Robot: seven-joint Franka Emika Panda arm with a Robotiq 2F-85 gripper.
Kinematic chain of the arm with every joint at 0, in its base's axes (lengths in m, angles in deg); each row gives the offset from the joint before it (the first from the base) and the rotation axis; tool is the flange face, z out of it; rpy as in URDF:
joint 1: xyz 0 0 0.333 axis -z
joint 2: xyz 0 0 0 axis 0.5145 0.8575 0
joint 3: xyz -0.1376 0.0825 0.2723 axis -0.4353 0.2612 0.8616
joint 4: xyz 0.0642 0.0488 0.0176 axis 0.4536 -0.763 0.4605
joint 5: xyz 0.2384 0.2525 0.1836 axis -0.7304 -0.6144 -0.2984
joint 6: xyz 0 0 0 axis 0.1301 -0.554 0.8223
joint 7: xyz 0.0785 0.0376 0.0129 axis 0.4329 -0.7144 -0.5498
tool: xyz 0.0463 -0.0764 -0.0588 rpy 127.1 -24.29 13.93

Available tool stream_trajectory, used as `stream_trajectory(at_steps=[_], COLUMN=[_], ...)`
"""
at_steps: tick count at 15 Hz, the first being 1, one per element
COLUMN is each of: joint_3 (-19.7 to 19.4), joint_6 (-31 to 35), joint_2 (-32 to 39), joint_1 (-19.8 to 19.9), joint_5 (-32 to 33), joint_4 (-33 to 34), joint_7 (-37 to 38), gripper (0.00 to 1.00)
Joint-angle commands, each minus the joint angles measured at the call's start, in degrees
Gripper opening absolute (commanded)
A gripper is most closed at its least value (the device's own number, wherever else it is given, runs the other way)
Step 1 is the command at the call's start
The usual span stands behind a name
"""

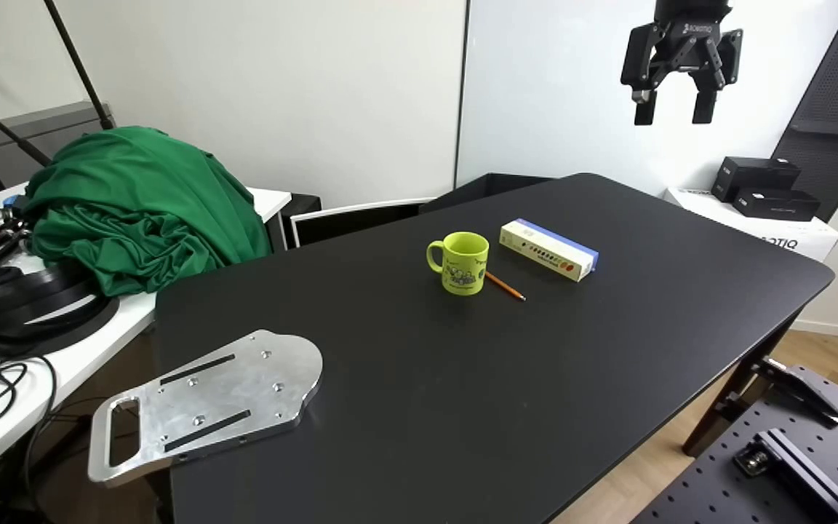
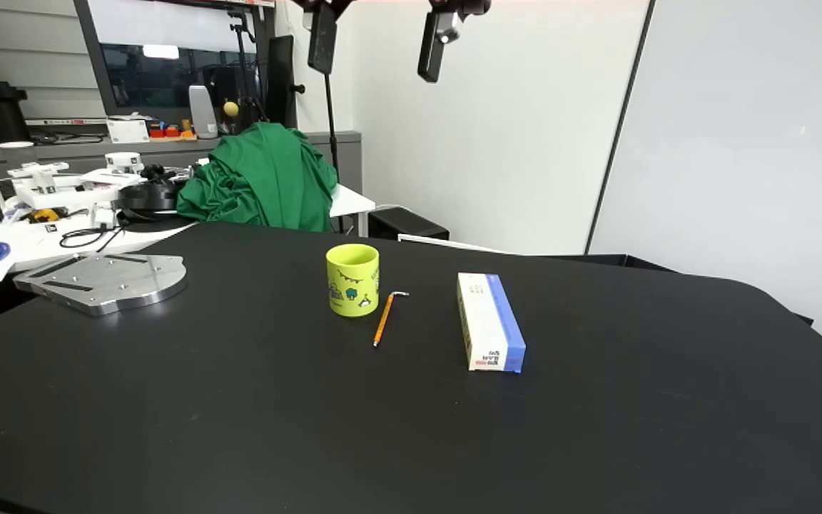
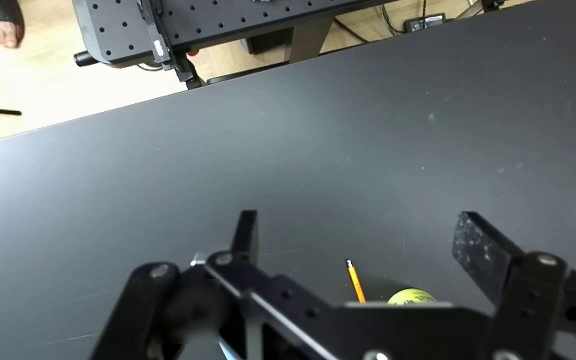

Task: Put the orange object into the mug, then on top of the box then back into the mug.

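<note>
The orange object, a thin pencil-like stick, lies on the black table beside the mug in both exterior views (image 1: 505, 285) (image 2: 383, 321). One end shows in the wrist view (image 3: 356, 283). The lime-green mug stands upright (image 1: 464, 262) (image 2: 352, 282); only a sliver shows in the wrist view (image 3: 410, 296). Its inside is mostly hidden. The box, oblong with whitish and blue faces, lies flat near the stick (image 1: 539, 249) (image 2: 484, 325); a blue edge shows in the wrist view (image 3: 227, 351). My gripper is open and empty, high above the table (image 1: 673, 122) (image 2: 374, 76) (image 3: 358, 213).
A flat silver metal plate (image 1: 230, 397) (image 2: 115, 278) lies at the table's end. A heaped green cloth (image 1: 135, 211) (image 2: 261, 178) sits on a white side table with cables. A white wall (image 1: 281, 102) stands behind the black table (image 1: 404, 422). A perforated dark surface (image 3: 218, 20) adjoins the table edge.
</note>
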Motion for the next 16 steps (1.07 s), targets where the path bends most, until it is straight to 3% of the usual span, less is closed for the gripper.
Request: stream_trajectory(at_steps=[1, 7, 16], joint_3=[0.24, 0.12, 0.73], joint_6=[-0.09, 1.16, 17.40], joint_2=[0.05, 1.21, 15.23], joint_1=[0.28, 0.09, -1.06], joint_5=[-0.06, -0.86, -7.00], joint_4=[0.09, 0.87, 8.45], joint_7=[-0.07, -0.44, -5.02], gripper=[1.00, 1.00, 1.00])
